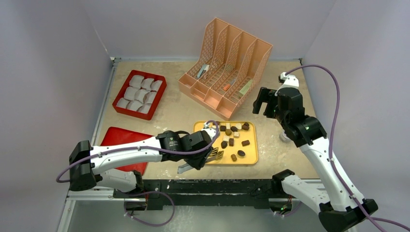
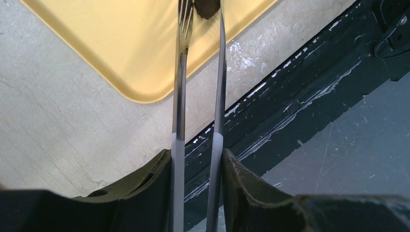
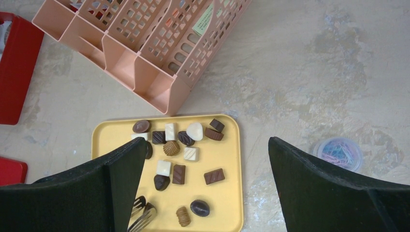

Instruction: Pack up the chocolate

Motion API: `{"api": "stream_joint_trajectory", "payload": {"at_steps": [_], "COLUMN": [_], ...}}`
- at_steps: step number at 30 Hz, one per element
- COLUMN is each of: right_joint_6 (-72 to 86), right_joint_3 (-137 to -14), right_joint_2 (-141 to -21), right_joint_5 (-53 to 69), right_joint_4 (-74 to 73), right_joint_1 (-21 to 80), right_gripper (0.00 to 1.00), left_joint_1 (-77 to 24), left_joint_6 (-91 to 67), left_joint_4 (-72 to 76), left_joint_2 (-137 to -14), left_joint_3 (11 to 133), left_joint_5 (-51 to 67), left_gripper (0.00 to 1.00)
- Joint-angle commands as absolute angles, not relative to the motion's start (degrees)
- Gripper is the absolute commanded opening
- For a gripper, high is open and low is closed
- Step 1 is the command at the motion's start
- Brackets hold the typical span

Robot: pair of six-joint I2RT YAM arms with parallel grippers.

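Observation:
Several chocolate pieces (image 1: 232,133) (image 3: 186,150), dark, caramel and white, lie on a yellow tray (image 1: 249,157) (image 3: 227,198). My left gripper (image 1: 203,159) (image 2: 196,154) is shut on metal fork-tipped tongs (image 1: 216,154) (image 2: 179,96) (image 3: 140,215). The tong tips reach over the tray's near left corner (image 2: 121,48). A dark piece (image 2: 207,7) sits between them at the top edge of the left wrist view. My right gripper (image 1: 261,104) (image 3: 207,142) hangs open high above the tray's right side, with nothing between its fingers.
A red box (image 1: 162,92) of white cup liners stands at the back left, and a red lid (image 1: 121,137) lies under my left arm. A peach file organiser (image 1: 227,72) stands behind the tray. A small tub of paper clips (image 3: 341,152) sits right of the tray.

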State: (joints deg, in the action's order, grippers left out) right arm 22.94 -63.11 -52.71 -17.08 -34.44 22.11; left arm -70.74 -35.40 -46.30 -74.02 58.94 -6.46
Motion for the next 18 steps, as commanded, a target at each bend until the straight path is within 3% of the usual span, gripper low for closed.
{"api": "stream_joint_trajectory", "payload": {"at_steps": [1, 18], "right_joint_6": [22.58, 22.7], "right_joint_3": [-64.82, -63.99], "right_joint_2": [-51.68, -51.56], "right_joint_5": [-18.29, -17.37], "right_joint_4": [-34.05, -33.37], "right_joint_1": [21.97, 21.99], "right_gripper": [0.98, 0.98], "left_joint_1": [-71.27, -71.28], "left_joint_6": [-36.08, -39.02], "left_joint_4": [-42.75, -44.58], "left_joint_2": [-73.39, -70.83], "left_joint_3": [59.0, 63.03], "left_joint_5": [-7.36, -18.98], "left_gripper": [0.34, 0.16]}}
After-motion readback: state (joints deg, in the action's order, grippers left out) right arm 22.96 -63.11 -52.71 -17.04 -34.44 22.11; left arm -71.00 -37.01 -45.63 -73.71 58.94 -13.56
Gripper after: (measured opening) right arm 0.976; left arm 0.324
